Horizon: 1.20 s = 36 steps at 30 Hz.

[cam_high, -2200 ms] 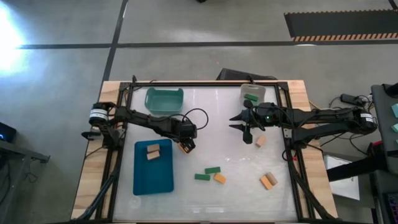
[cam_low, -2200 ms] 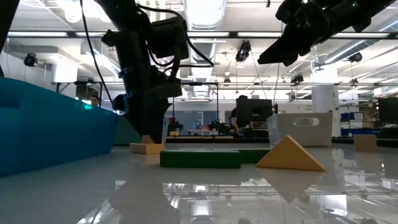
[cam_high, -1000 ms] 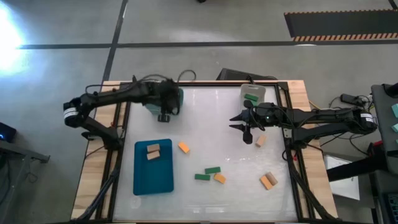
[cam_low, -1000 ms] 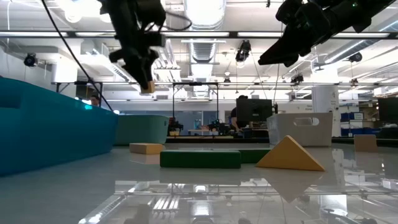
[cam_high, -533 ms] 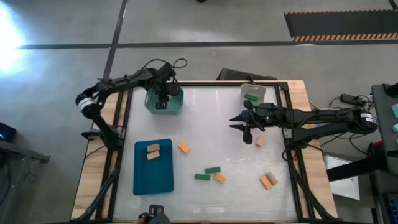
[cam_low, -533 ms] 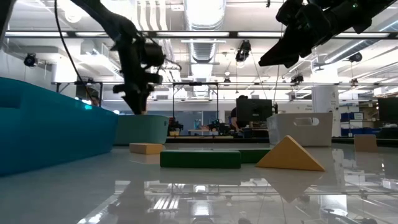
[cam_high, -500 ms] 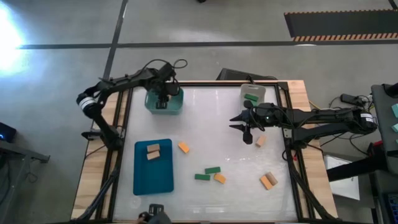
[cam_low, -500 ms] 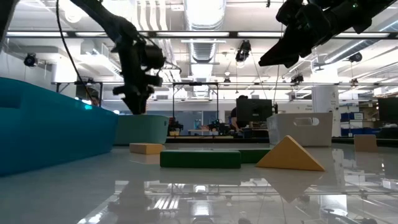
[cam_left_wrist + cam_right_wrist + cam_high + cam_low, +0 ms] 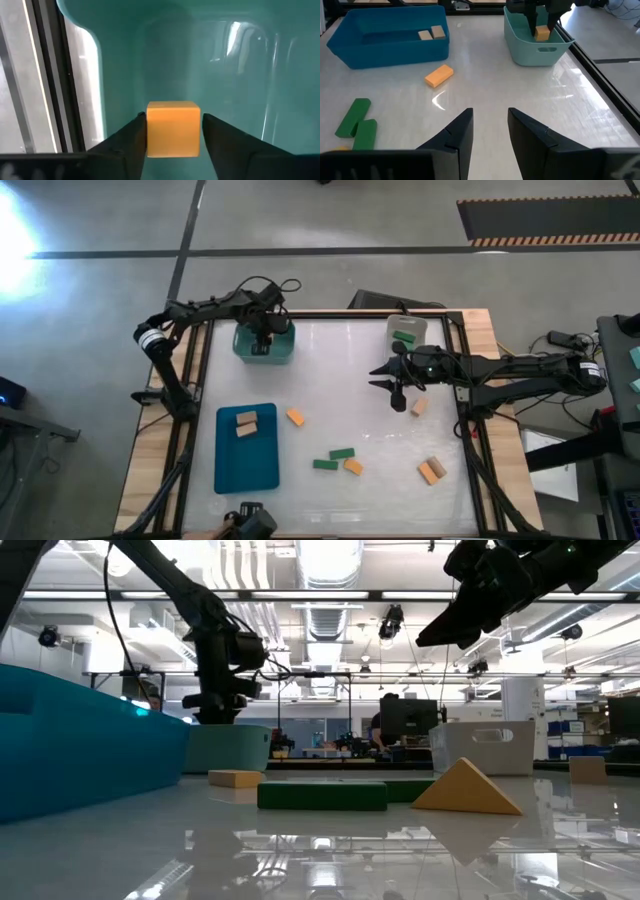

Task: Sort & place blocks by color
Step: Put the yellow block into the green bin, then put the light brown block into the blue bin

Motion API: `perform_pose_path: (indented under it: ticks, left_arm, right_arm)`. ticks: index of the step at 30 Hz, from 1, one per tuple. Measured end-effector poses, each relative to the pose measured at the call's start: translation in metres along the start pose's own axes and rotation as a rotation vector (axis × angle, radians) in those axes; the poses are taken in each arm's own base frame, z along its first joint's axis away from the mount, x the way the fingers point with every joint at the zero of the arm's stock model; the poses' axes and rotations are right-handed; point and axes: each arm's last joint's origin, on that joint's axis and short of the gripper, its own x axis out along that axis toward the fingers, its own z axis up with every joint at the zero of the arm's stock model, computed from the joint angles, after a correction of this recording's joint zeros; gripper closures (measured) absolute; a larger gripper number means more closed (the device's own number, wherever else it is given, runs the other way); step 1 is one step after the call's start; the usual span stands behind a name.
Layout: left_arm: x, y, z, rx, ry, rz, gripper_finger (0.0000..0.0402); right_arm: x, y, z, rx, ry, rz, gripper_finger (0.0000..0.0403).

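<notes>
Left wrist view: left gripper [image 9: 172,131] is letting go of an orange block [image 9: 173,128] inside the teal bin [image 9: 240,60], whose floor lies directly beyond the fingers. Right gripper [image 9: 392,384], fingers apart, hangs well away over the table.

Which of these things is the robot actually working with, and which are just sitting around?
In the job:
orange block being released by the left gripper
teal bin
blue tray
clear bin
loose blocks

Just around:
cables
idle right gripper
</notes>
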Motion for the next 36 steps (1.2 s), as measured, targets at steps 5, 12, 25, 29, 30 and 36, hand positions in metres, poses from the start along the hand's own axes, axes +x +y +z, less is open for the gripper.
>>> perform_pose_path:
  ticks: [5, 12, 25, 29, 30, 36]
  left_arm:
    - [-0.003, 0.000, 0.000, -0.003, -0.002, 0.010, 0.0208]
    - [-0.021, -0.003, 0.000, -0.037, -0.034, 0.047, 0.0221]
    - [-0.106, -0.065, 0.021, -0.337, -0.381, 0.077, 0.0232]
    - [-0.122, -0.102, 0.026, -0.311, -0.571, 0.067, 0.0232]
    - [-0.124, -0.110, 0.026, -0.304, -0.613, 0.059, 0.0232]
    - [-0.130, -0.153, 0.024, -0.294, -0.888, 0.005, 0.0231]
  right_arm:
    - [0.000, 0.000, 0.000, 0.000, 0.000, -0.001, 0.0287]
    - [0.000, 0.000, 0.000, 0.003, 0.000, -0.002, 0.0293]
    - [0.003, 0.001, -0.011, 0.229, 0.035, -0.015, 0.0300]
    - [0.003, 0.001, -0.013, 0.354, 0.039, -0.016, 0.0304]
    - [0.003, 0.001, -0.013, 0.381, 0.039, -0.017, 0.0305]
    - [0.004, 0.007, -0.010, 0.486, 0.041, 0.005, 0.0314]
